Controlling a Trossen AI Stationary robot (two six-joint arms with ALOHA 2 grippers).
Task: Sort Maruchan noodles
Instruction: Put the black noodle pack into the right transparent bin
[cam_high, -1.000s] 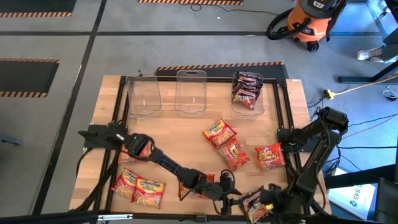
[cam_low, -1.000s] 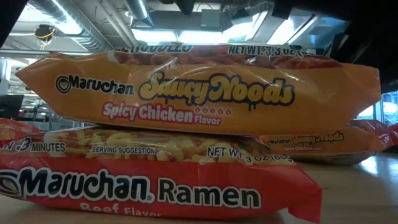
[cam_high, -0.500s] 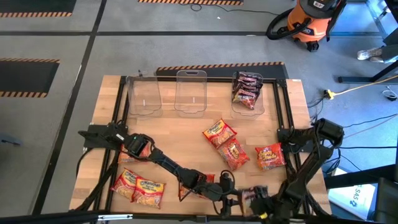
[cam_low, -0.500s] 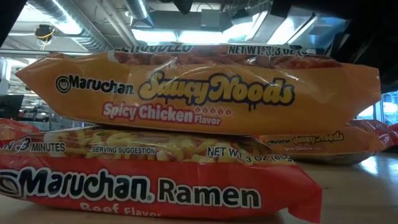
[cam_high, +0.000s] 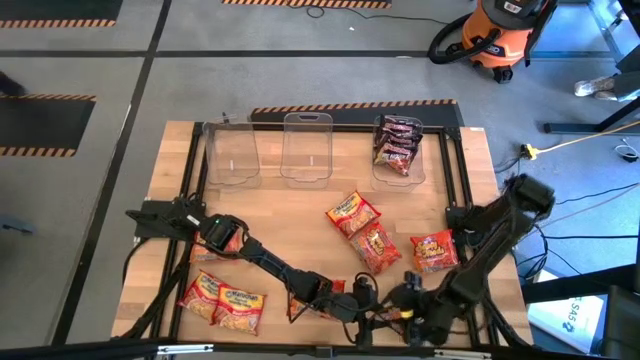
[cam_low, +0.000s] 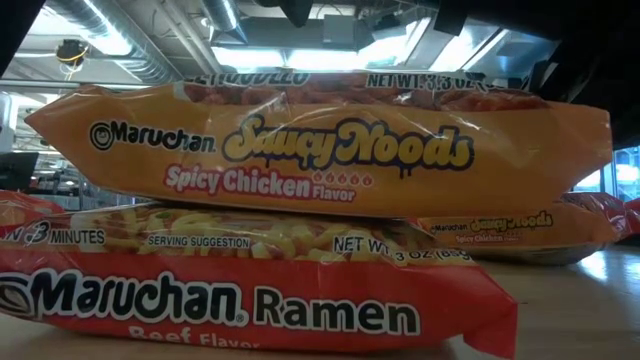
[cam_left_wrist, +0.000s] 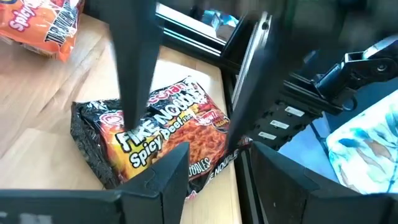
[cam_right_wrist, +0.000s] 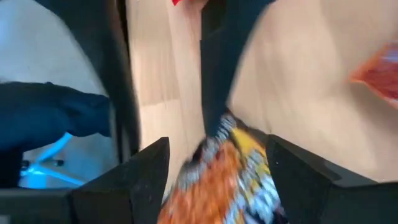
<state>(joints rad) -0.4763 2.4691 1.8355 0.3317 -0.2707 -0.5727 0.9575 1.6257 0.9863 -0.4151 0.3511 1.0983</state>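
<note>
Workshop or lab, hazard-striped concrete floor (cam_high: 60, 22), orange shop vacuum (cam_high: 500, 30), ceiling ducts (cam_low: 110, 30)

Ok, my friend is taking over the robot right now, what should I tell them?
Right gripper: at the table's near edge, seemingly holding a dark packet.
Left gripper: right beside it, facing that packet.
Done: some dark packets sit in the right bin.
Left: the other two bins hold nothing; orange and red packets lie loose mid-table and at the near left.

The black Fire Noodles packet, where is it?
The black Fire Noodles packet lies at the table's front edge, in the left wrist view, between the left gripper's fingers.
</note>
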